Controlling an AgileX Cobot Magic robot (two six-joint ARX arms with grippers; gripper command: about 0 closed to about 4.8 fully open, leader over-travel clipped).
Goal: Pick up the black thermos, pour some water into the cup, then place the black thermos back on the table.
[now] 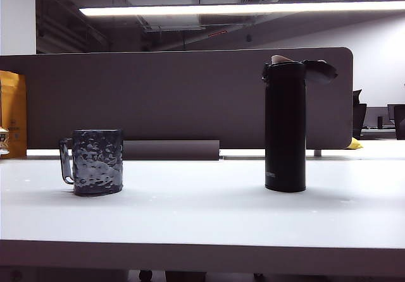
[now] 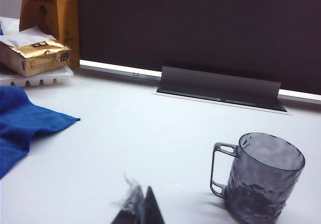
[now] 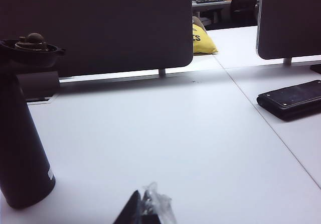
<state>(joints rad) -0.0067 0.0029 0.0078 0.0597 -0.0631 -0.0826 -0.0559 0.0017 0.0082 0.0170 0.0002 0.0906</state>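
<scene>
On the table [image 1: 202, 219], near to far, we count one cup [image 1: 97, 162] and one black thermos [image 1: 285, 127], both standing well apart, cup to the left and thermos to the right in the exterior view.

Closest to each wrist camera we see its own gripper tip low over the bare white top: left gripper [image 2: 140, 208] near the cup [image 2: 261, 179], right gripper [image 3: 144, 209] near the thermos [image 3: 22, 128]. Both sets of jaws are pressed together and pinch nothing. Neither arm shows in the exterior view.

Cup: upright, mouth up, loop handle pointing left in the exterior view. From the left wrist view we look into it a little; we can't tell if anything is inside.

Thermos: long axis vertical, base flat on the table, flip lid swung open and hanging off to the right in the exterior view, pale spout exposed on top. Contents hidden.

Further back: one blue cloth [image 2: 25, 123], one stack of packets [image 2: 35, 58], one flat black device [image 3: 291, 99], then the grey partition [image 1: 177, 98] and a yellow bag [image 3: 203, 38] past it.
</scene>
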